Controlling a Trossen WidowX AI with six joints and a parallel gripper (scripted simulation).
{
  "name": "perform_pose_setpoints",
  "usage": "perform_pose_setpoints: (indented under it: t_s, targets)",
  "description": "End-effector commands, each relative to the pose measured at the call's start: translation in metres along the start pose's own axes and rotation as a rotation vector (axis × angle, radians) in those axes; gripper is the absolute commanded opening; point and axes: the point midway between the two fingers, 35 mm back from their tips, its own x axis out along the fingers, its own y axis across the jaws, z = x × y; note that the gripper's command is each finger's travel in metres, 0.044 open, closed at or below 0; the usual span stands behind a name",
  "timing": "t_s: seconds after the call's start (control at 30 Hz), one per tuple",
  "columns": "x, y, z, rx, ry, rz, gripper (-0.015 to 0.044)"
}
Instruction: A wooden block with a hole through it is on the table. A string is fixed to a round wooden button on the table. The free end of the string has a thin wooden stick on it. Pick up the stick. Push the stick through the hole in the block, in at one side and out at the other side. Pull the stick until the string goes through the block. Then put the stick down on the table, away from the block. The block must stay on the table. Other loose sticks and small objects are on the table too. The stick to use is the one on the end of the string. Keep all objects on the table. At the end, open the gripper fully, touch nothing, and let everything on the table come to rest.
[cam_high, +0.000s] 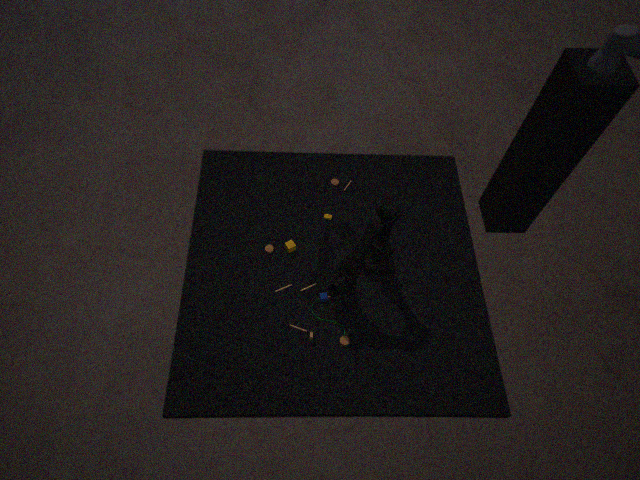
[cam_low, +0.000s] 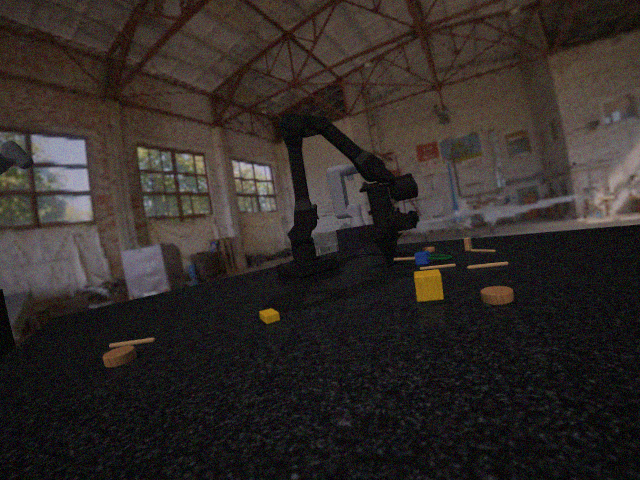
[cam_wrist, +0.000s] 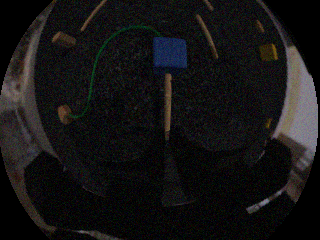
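The blue block (cam_high: 323, 296) (cam_low: 422, 258) (cam_wrist: 170, 52) sits on the dark table. The green string (cam_high: 330, 321) (cam_low: 442, 256) (cam_wrist: 94, 65) curves from the round wooden button (cam_high: 344, 340) (cam_wrist: 65, 114) to the block's far side in the wrist view. The thin wooden stick (cam_low: 404, 258) (cam_wrist: 168, 105) lies on the block's near side, in line with it, its far end close to the block's near face. My gripper (cam_wrist: 166, 131) is shut on the stick's other end, low over the table. The hole and any string inside it are hidden.
Loose sticks (cam_high: 308, 286) (cam_high: 283, 287) (cam_high: 298, 327) and a short upright peg (cam_high: 311, 334) (cam_low: 467, 243) lie or stand near the block. A yellow cube (cam_high: 290, 245) (cam_low: 428, 285), a wooden disc (cam_high: 269, 248) (cam_low: 497, 295) and a small yellow block (cam_high: 327, 216) (cam_low: 269, 315) are farther off.
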Motion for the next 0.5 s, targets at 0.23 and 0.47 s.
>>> perform_pose_setpoints:
  t_s: [0.23,0.47]
  targets:
    - [-0.002,-0.001,-0.016,0.001,-0.006,0.0,0.0]
    - [-0.002,-0.001,-0.027,0.001,-0.005,0.001,0.0]
